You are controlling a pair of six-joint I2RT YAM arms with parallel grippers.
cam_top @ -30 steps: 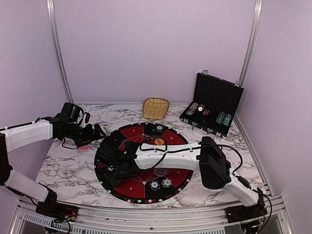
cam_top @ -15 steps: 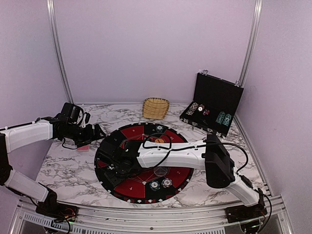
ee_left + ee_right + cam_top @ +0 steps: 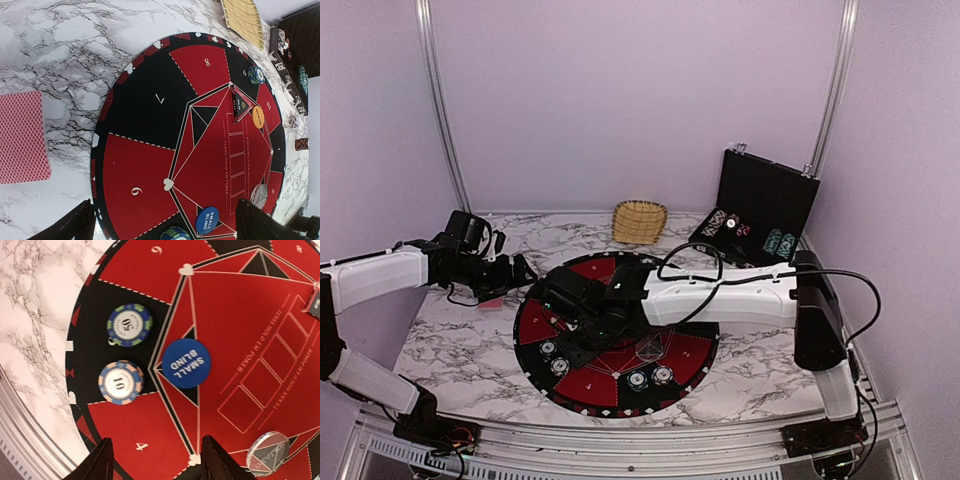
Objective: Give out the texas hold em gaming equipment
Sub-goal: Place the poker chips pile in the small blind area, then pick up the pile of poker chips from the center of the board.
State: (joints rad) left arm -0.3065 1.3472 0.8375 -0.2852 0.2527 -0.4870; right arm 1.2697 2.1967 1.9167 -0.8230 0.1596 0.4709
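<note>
Marble table, lilac walls, poker gear out on the round mat — both claws hang released.

Nearest in, the right gripper hovers over the mat's near-left sectors, fingers spread, nothing between them. Under it sit the 50 chip and the 10 chip, just beside the blue small-blind button, with a clear disc toward the centre. A pair of chips lies side by side on the near rim. Left of the mat, the left gripper gapes wide and holds nothing, one red-backed card flat on the marble below. Farther on, one orange button and a fifth chip sit on the far sectors. At the back edge — a wicker basket and an open black case, chip stacks racked in its tray.
</note>
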